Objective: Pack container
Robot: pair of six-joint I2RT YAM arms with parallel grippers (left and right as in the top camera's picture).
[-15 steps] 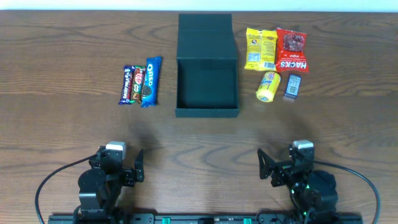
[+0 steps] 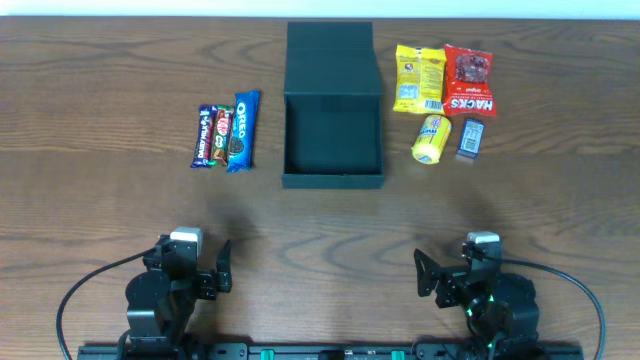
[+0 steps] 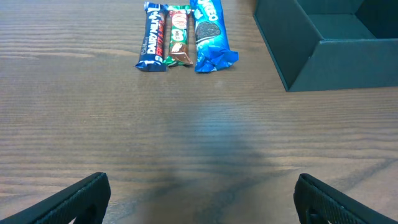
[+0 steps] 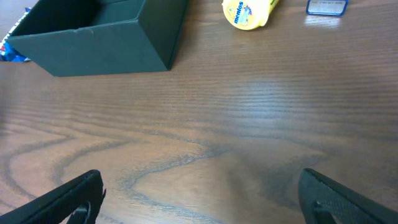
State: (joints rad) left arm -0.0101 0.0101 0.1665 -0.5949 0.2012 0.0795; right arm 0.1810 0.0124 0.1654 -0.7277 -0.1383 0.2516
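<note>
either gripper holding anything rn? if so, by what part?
Nothing is held. The left gripper and the right gripper are both open, with only table between their fingers. The container sits apart from both.

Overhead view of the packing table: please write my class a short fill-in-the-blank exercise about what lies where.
1. The container has nothing inside: it is ____.
2. The Oreo packet lies on the ____ arm's side of the container.
3. The red packet bears the word ____.
4. The left gripper and the right gripper hold nothing: the jaws of both stand ____.
Missing words: empty; left; HACKS; open.
</note>
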